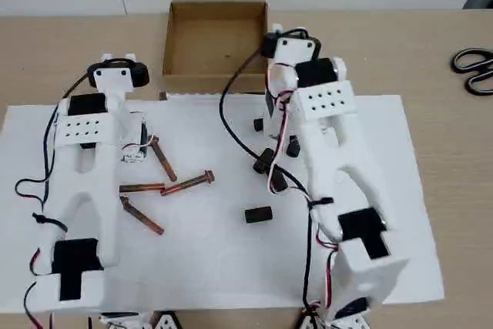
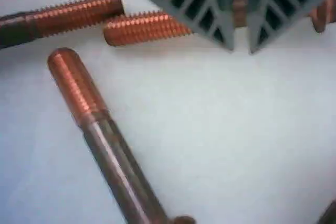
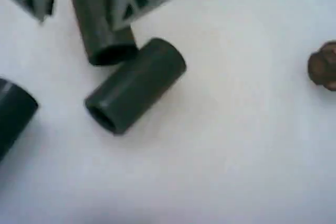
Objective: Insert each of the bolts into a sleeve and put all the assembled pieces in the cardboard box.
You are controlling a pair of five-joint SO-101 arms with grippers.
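Upper middle of the high view, cardboard box (image 1: 216, 36): sitting open on the desk (image 1: 62, 52), just beyond the white sheet (image 1: 208, 260).
Bolts (image 1: 187, 182): four are lying loose on the sheet, left of centre in the high view.
Left gripper (image 2: 242, 50): hanging low over the bolts, its fingers narrowed to a slit and gripping nothing; one bolt (image 2: 142, 27) is running crosswise behind them.
Right gripper (image 3: 81, 22): standing open astride one sleeve (image 3: 100, 35), with a gap showing on one side; another sleeve (image 3: 135, 85) is lying just beside it.
Lone sleeve (image 1: 261, 214): lying below centre on the sheet, apart from the rest.
Scissors (image 1: 474, 67): resting at the right edge of the high view.
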